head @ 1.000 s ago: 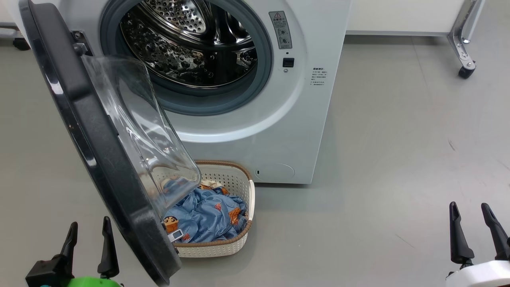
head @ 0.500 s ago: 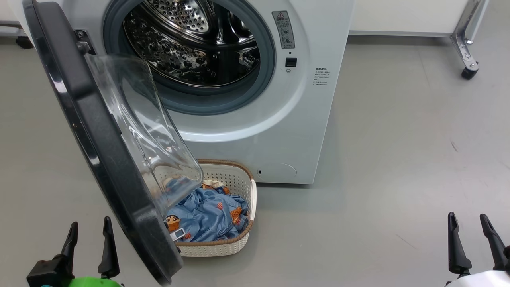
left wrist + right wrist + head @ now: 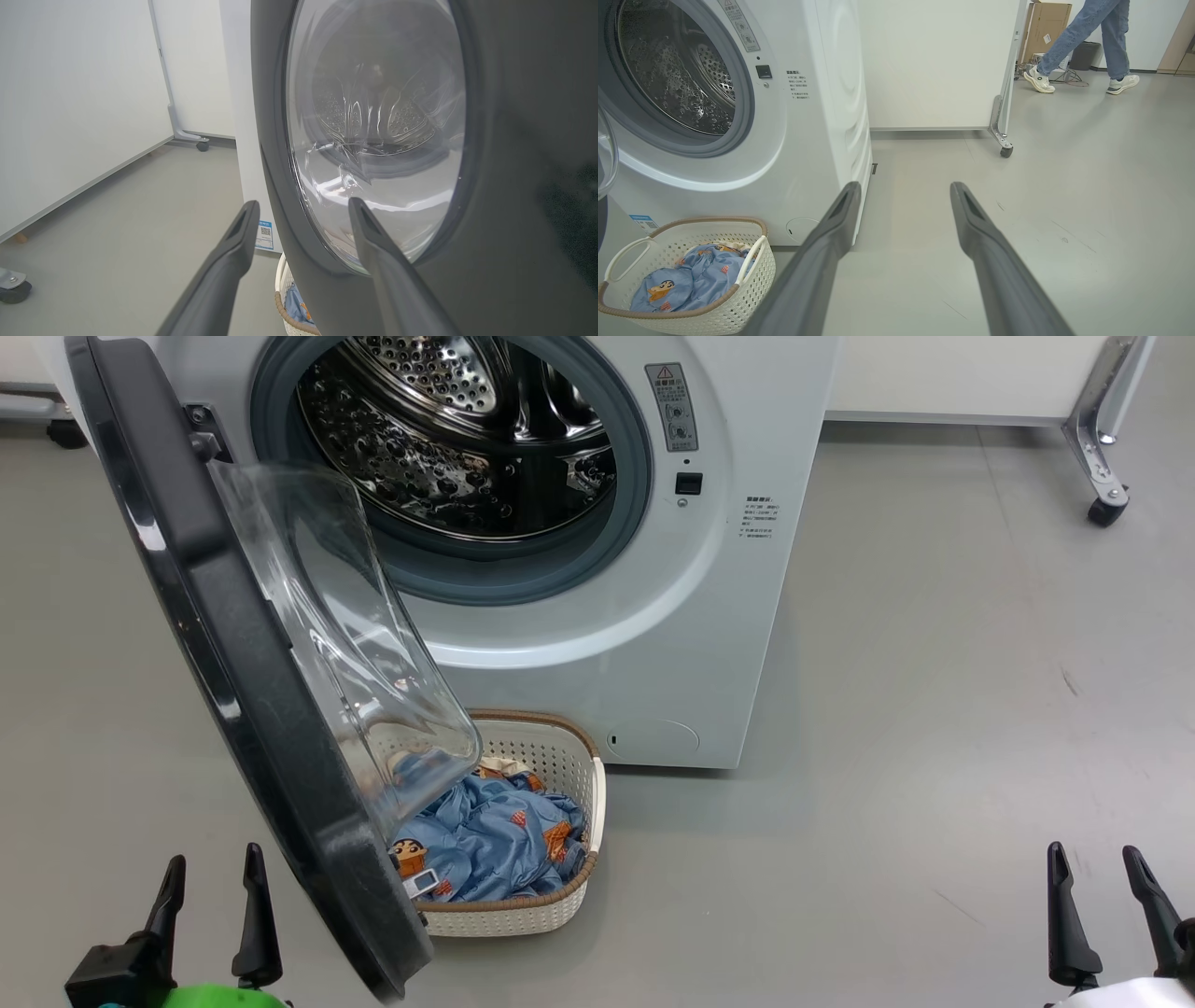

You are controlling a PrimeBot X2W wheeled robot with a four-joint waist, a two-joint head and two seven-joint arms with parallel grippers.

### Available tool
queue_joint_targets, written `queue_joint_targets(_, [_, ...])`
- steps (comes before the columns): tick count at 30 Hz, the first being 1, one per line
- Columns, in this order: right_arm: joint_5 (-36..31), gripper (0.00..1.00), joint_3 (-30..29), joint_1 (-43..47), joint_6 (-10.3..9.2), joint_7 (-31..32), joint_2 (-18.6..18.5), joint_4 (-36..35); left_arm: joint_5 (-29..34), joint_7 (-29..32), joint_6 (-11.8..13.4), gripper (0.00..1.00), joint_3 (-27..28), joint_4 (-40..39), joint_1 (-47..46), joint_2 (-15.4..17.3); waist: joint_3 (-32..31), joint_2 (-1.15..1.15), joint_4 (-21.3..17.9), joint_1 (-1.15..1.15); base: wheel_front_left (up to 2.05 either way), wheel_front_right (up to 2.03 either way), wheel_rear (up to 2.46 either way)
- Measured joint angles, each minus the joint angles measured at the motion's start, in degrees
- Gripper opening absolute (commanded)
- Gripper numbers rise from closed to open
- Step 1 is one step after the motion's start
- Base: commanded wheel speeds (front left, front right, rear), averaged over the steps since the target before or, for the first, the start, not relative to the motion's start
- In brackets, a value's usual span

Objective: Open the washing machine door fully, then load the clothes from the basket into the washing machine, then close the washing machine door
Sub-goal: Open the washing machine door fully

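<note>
The white washing machine (image 3: 691, 644) (image 3: 822, 116) stands with its steel drum (image 3: 467, 439) exposed. Its black-rimmed door (image 3: 233, 681) (image 3: 514, 163) hangs open toward me, the glass bowl (image 3: 355, 644) reaching over the basket. The cream basket (image 3: 560, 765) (image 3: 752, 284) sits on the floor against the machine's front, holding light blue printed clothes (image 3: 495, 840) (image 3: 686, 280). My left gripper (image 3: 210, 896) (image 3: 303, 210) is open at the lower left, just outside the door's outer face. My right gripper (image 3: 1097, 896) (image 3: 906, 191) is open at the lower right, far from the basket, with nothing between its fingers.
A white partition on castor legs (image 3: 1106, 476) (image 3: 1004, 140) stands behind and to the right of the machine. A person's legs (image 3: 1083, 42) walk past in the far background. Grey floor (image 3: 934, 709) stretches to the right of the machine.
The head camera has drifted, so the whole scene sits slightly more to the right. My right gripper shows a little lower in the picture. Both grippers stay open.
</note>
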Motion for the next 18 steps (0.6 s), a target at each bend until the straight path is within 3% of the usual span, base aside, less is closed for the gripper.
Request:
queue_joint_targets(10, [-0.85, 1.0, -0.99, 0.51, 0.71, 0.0, 0.79, 0.29, 0.0, 0.0, 0.0, 0.98, 0.03, 0.0, 0.04, 0.0, 0.03, 0.0, 0.4, 0.0, 0.0, 0.0, 0.0])
queue_joint_targets(11, [-0.91, 1.0, -1.11, 0.59, 0.93, 0.0, 0.89, 0.29, 0.0, 0.0, 0.0, 0.84, 0.02, 0.0, 0.05, 0.0, 0.04, 0.0, 0.44, 0.0, 0.0, 0.0, 0.0])
queue_joint_targets(12, [-1.0, 1.0, -1.22, 0.63, 0.93, 0.0, 0.98, 0.29, -0.02, 0.0, 0.0, 0.25, -0.01, 0.11, 0.07, 0.0, 0.04, 0.0, 0.48, 0.0, 0.0, 0.0, 0.0])
queue_joint_targets(13, [-1.18, 1.0, -1.34, 0.66, 0.93, 0.0, 1.08, 0.29, -0.02, 0.0, 0.0, 0.0, -0.07, 0.26, 0.12, 0.0, 0.04, 0.0, 0.53, 0.0, 0.0, 0.0, 0.0])
queue_joint_targets(18, [-1.31, 1.0, -1.85, 0.79, 0.99, 0.0, 1.45, 0.3, -1.32, 0.0, 0.0, 0.0, -0.05, 1.55, 0.27, 0.0, 0.11, 0.0, 0.75, 0.0, 0.0, 0.0, 0.0])
